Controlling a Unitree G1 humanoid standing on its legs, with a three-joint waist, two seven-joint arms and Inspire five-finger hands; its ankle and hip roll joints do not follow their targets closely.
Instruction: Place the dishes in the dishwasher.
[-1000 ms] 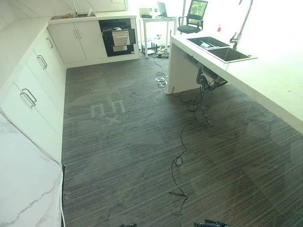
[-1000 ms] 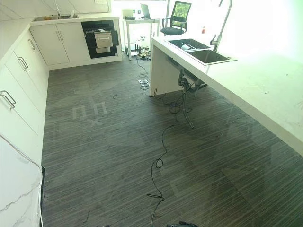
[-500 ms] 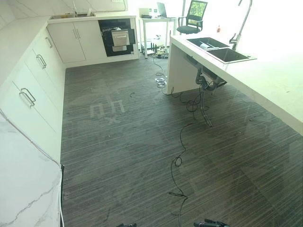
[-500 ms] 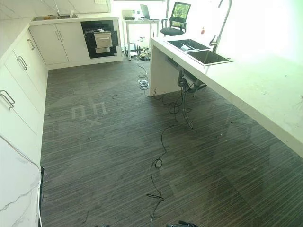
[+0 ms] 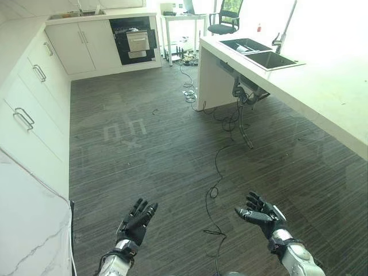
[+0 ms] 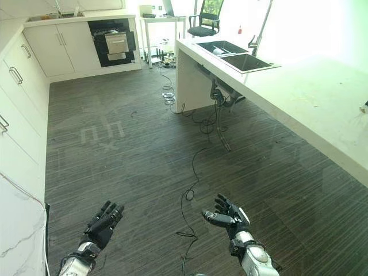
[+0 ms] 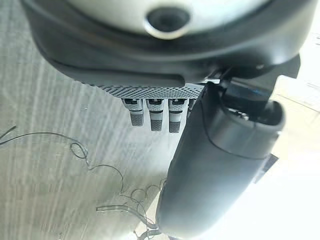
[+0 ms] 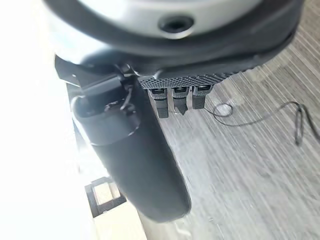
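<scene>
**Long walk ahead, plenty to trip on**

Both hands empty right now. Left robot hand (image 5: 136, 223) out low over the floor (image 5: 149, 167) with straight, spread fingers, holding nothing. Right robot hand (image 5: 260, 214) same story: loosely open, slight curl, nothing in it.

Dishes look to be in the sink (image 5: 257, 52) at the far end of the tabletop (image 5: 322, 86) on the right; something pale sits in the far basin, too small to say what exactly. Dishwasher (image 5: 134, 41) looks like the dark unit in the cabinets (image 5: 34, 86) across the room, with a pale panel at its front; can't tell how far open. Sink and dishwasher well apart, so lots of carrying over bare floor.

Biggest worry: the cable (image 5: 217, 172) snaking across the floor from under the sink, right between the hands and straight along the way forward. Easy to snag a foot, and a stumble with a dish in hand means a broken dish. More cable bundled under the tabletop by the sink, so standing close there is risky too.

Second worry: wet, smooth dishes slipping out of a loose grip on the long carry.
</scene>
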